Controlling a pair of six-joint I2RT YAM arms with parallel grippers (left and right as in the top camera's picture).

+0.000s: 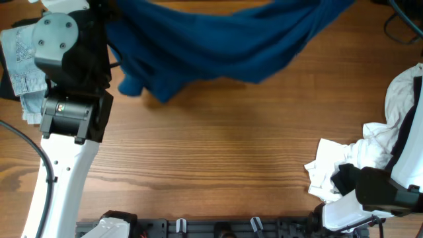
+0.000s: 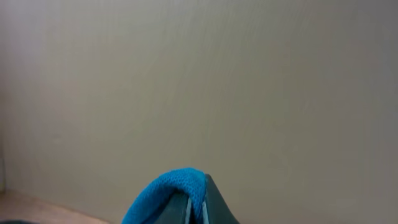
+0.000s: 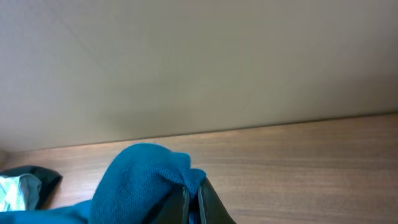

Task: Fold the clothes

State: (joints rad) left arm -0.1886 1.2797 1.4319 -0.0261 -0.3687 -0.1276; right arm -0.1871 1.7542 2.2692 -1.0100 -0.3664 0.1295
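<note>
**Both grippers clamped on the raised shirt**

Left gripper (image 2: 196, 205) and right gripper (image 3: 193, 202): fingers pressed together, each pinching a fold of the dark blue shirt (image 1: 225, 39), which hangs slung between them over the far side of the table (image 1: 231, 152). The overhead view crops the shirt's upper edge and both grippers. The wrist views show fingertips, cloth, a plain wall (image 2: 199, 74) and some of the table top. Pale denim (image 1: 20, 59) lies partly under the left arm (image 1: 66, 86). White pieces (image 1: 370, 149) are heaped beside the right arm (image 1: 383, 192).
</note>
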